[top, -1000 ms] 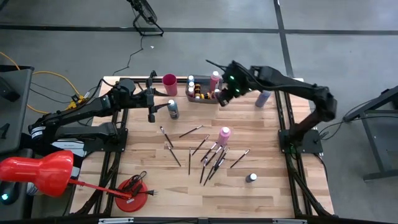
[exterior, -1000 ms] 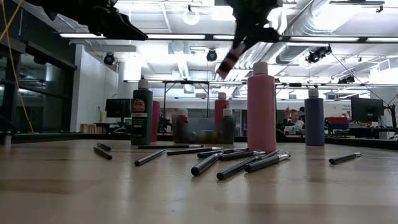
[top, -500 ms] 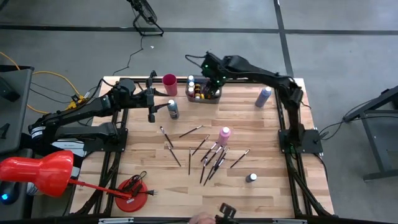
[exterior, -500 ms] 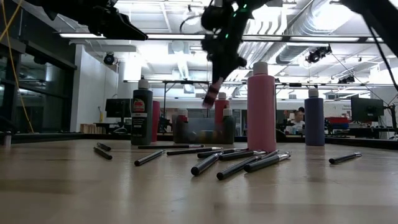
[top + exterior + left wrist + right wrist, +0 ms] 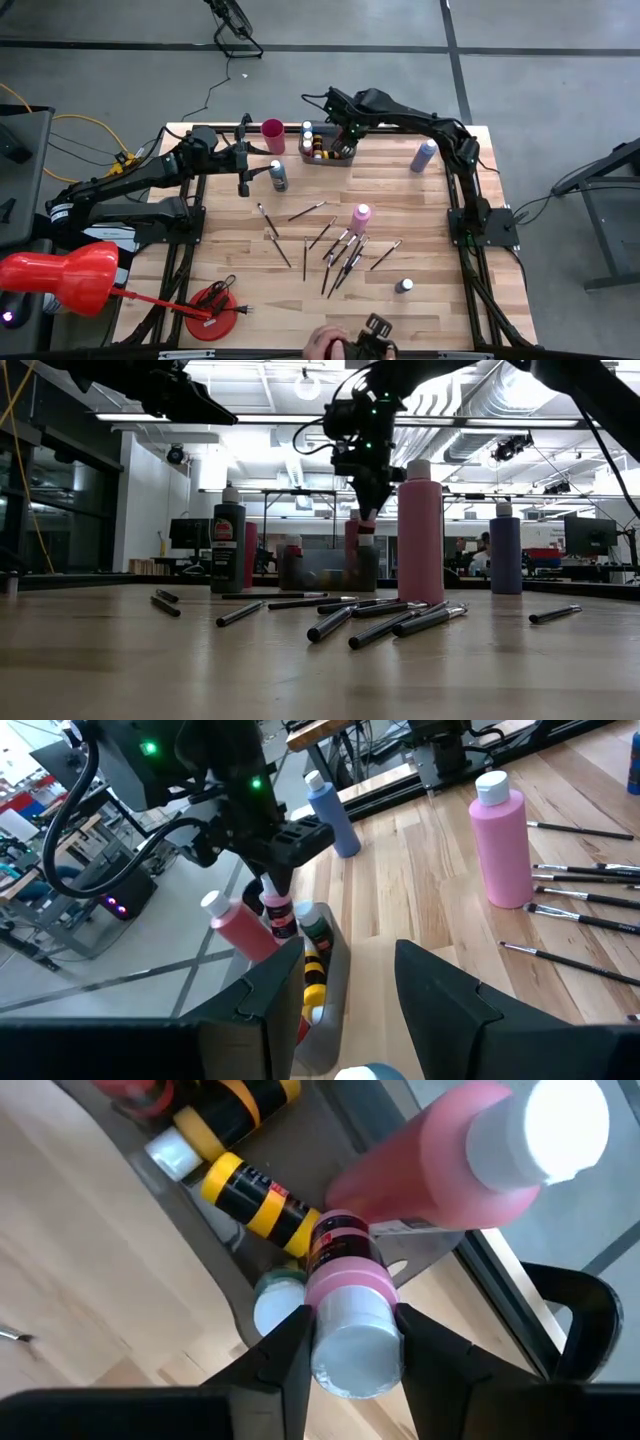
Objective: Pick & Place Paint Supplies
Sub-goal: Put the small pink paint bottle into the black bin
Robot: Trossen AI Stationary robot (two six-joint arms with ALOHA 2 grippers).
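Over the grey tray [image 5: 322, 158], the right gripper [image 5: 350, 1342] clamps a small pink paint bottle [image 5: 344, 1295] held cap-up just above the bottles lying inside, while the left gripper [image 5: 345, 982], fingers spread, waits beside the tray's end near the pink cup [image 5: 272, 136]

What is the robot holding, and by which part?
The right tool grips a small pink paint bottle by its white-capped top, over the grey tray.

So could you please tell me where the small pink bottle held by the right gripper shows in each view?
High view: hidden under the right gripper, over the grey tray.
Low view: upper centre, small pink bottle above the tray.
Left wrist view: centre-left.
Right wrist view: centre, clamped.
Shared landmark: the tray.
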